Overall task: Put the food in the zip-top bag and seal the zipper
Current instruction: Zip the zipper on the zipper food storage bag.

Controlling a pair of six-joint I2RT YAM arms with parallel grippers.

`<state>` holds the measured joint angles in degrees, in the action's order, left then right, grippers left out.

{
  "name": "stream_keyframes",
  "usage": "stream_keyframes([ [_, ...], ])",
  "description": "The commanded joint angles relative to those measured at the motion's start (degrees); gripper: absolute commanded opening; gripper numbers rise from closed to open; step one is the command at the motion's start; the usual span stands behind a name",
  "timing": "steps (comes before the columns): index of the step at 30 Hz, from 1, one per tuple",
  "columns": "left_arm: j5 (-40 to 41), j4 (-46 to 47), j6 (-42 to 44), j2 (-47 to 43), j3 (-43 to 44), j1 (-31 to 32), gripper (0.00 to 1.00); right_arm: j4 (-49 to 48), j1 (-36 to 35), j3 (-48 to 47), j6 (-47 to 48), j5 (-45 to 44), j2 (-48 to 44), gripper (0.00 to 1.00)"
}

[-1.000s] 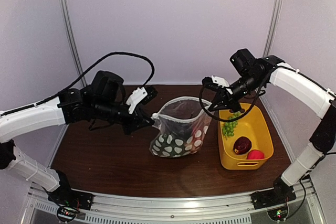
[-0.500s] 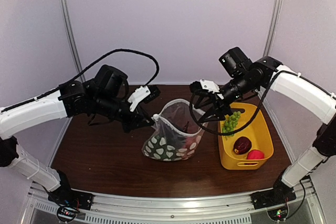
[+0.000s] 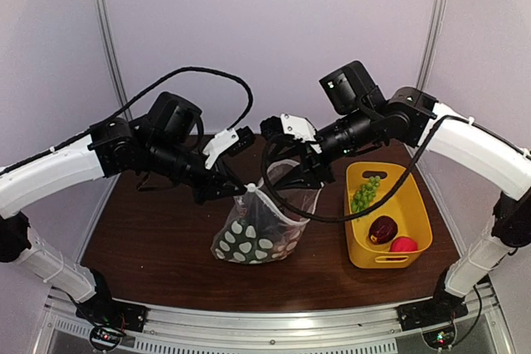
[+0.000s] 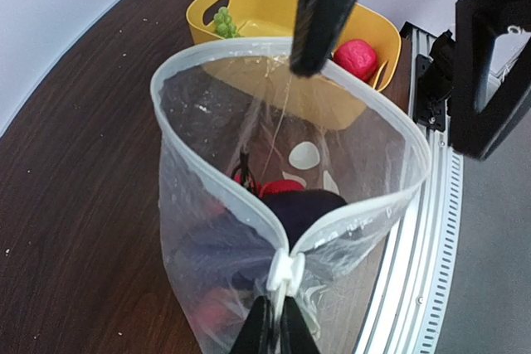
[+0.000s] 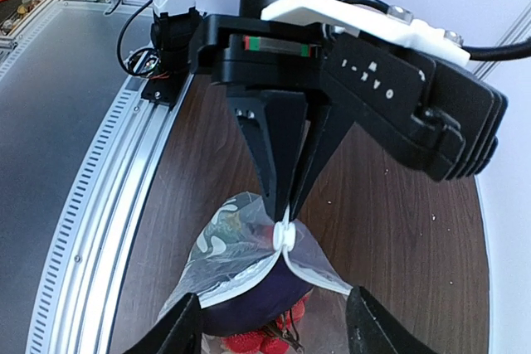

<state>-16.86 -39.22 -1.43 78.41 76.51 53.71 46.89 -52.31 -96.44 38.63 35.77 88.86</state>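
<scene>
1. Hard-to-see stuff first. From the top camera the right gripper (image 5: 278, 325) is just black on black over the bag (image 3: 249, 238), so you can't make out its fingertips there. A black cable (image 3: 286, 207) also loops across the front of the bag.
2. The right wrist camera settles it: its two fingers stand wide apart with nothing between them, hovering just above the bag mouth. That view cuts off the lower part of the bag.
3. In the left wrist view one right finger comes down to the far rim of the bag mouth. I can't tell if it's touching the plastic.
4. The left gripper (image 5: 282, 215) is clenched on the end of the white zipper (image 4: 286, 269). Its own fingers are mostly cut off at the bottom of its camera.
5. Bag contents are murky through the plastic. I can pick out a dark purple eggplant (image 4: 303, 205) and some red bits (image 4: 278, 188); the rest is a blur.
6. The bag sits mid-tabletop (image 3: 141, 238), left of the yellow tub (image 3: 421, 209). Its bottom is on the wood and its top corner is held up by the left gripper.
7. Orientation: long axis roughly upright, with the dotted bottom bulging out to the near left. The mouth faces up, and the zipper is unsealed and spread into an open loop running from the pinched corner off to the right.
8. In the tub: green grapes (image 3: 365, 192) at the far end, then a dark round piece (image 3: 382, 229) and a pinkish-red one (image 3: 403, 244) at the near end.
</scene>
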Motion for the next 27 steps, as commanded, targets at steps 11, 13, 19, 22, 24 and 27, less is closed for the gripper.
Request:
stream_keyframes([
  [11, 1.29, 1.20, -1.05, -3.29, -3.92, 0.38, 0.00, -7.16, -4.75, 1.03, -4.86, -1.85, 7.04, 0.61],
  [13, 2.72, 3.17, -2.27, -6.13, -6.09, 0.45, 0.00, -7.16, -5.54, 1.21, -4.80, -2.50, 7.33, 0.61],
  [19, 4.71, 12.91, -4.92, -16.33, -14.26, 0.86, 0.00, -8.54, -7.41, 0.17, -6.01, -5.16, 9.41, 0.60],
  [22, 4.53, 14.48, -4.92, -17.80, -15.78, 0.95, 0.00, -10.17, -7.54, -1.20, -8.52, -4.52, 10.92, 0.60],
  [24, 4.46, 14.65, -4.70, -18.07, -16.02, 1.07, 0.00, -10.99, -7.62, -2.56, -9.82, -3.81, 11.85, 0.59],
  [27, 4.70, 15.03, -4.38, -18.37, -16.21, 1.28, 0.00, -11.28, -7.70, -4.69, -11.41, -2.43, 13.38, 0.57],
])
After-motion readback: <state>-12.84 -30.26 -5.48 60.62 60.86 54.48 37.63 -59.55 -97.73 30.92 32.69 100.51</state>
